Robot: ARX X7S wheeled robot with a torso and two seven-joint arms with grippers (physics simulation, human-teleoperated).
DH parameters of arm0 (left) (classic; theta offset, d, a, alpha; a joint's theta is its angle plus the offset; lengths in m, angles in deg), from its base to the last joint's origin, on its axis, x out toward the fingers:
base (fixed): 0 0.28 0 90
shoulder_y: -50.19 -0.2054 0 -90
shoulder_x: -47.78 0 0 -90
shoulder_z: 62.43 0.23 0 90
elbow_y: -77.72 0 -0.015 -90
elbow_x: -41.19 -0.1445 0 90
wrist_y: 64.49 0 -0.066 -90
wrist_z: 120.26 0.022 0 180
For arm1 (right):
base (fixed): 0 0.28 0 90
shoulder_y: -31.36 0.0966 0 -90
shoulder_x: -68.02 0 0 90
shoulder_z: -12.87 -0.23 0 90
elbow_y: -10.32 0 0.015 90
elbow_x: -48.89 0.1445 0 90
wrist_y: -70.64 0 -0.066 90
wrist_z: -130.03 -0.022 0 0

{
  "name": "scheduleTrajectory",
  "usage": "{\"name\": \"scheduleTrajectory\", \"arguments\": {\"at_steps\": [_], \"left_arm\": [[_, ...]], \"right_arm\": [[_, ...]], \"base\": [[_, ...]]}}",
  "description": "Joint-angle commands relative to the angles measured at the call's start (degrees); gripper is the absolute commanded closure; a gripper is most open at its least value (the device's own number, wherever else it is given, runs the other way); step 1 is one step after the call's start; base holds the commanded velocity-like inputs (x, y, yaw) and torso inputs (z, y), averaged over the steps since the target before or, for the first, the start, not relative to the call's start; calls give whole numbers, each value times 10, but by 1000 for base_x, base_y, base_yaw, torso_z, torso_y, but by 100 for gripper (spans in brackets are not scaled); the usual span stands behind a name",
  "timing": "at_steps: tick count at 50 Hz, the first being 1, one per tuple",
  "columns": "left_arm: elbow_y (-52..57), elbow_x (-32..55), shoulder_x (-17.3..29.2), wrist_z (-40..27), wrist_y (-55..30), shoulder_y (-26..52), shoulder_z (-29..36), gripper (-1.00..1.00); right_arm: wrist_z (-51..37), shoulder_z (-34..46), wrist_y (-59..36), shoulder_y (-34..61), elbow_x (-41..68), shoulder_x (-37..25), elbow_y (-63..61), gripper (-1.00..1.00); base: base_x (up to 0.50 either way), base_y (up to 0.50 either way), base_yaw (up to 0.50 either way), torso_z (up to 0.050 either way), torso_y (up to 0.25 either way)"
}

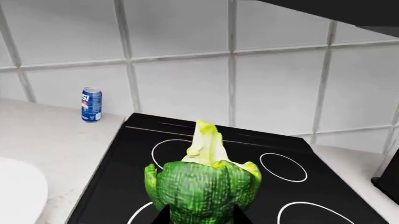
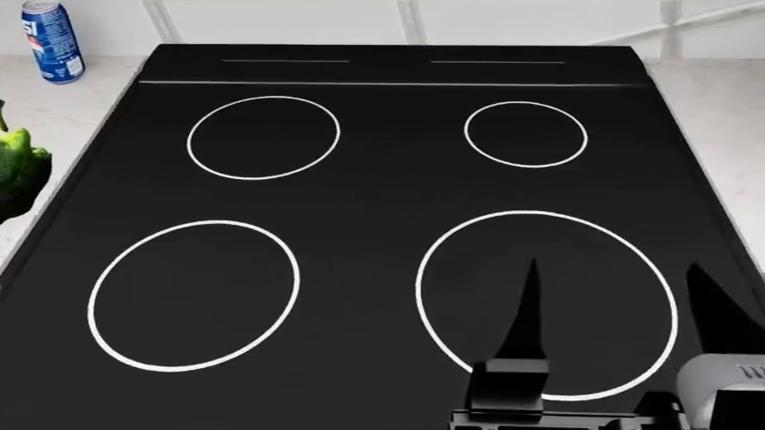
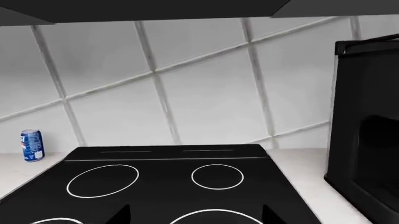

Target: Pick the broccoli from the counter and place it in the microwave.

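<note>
The broccoli (image 1: 203, 184), a green bumpy head with a pale yellow-green stem pointing away, sits between the dark fingertips of my left gripper (image 1: 203, 215), which is shut on it and holds it in the air over the stove's left side. In the head view only part of the broccoli (image 2: 17, 175) shows at the left edge, over the stove's edge and the off-white counter (image 2: 48, 112). My right gripper (image 2: 622, 305) is open and empty over the front right burner ring; it also shows in the right wrist view (image 3: 196, 215). The black microwave (image 3: 367, 135) stands on the counter right of the stove.
The glossy black stove top (image 2: 382, 193) with white rings fills the middle. A blue soda can (image 1: 91, 104) stands on the counter (image 1: 50, 140) at the tiled wall, left of the stove. A white plate's edge (image 1: 16, 196) lies on the left counter. A dark hood hangs overhead.
</note>
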Motion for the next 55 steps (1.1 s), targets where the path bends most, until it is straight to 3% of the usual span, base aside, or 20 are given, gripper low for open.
{"name": "scheduleTrajectory", "arguments": {"at_steps": [1,6,12,17,22,35,55], "left_arm": [[-4,-4,-7,1,6,3,13,100],[-12,27,-11,-18,-2,82,56,100],[-75,79,-37,-46,-32,336,134,100],[-156,33,-90,-4,-60,470,157,100],[-224,-44,-122,60,-85,551,163,100],[-339,-218,-167,203,-99,646,191,100],[-645,-496,-247,425,-12,810,299,100]], "right_arm": [[1,3,2,0,-6,3,2,-100],[4,11,-7,10,-4,7,8,-100],[9,23,-14,30,-13,28,21,-100],[14,33,-21,53,-21,50,35,-100],[20,39,-24,67,-31,64,47,-100],[30,42,-12,65,-57,82,66,-100],[41,38,2,61,-69,87,74,-100]], "base": [[0,0,0,0,0],[0,0,0,0,0],[0,0,0,0,0],[0,0,0,0,0],[0,0,0,0,0],[0,0,0,0,0],[0,0,0,0,0]]}}
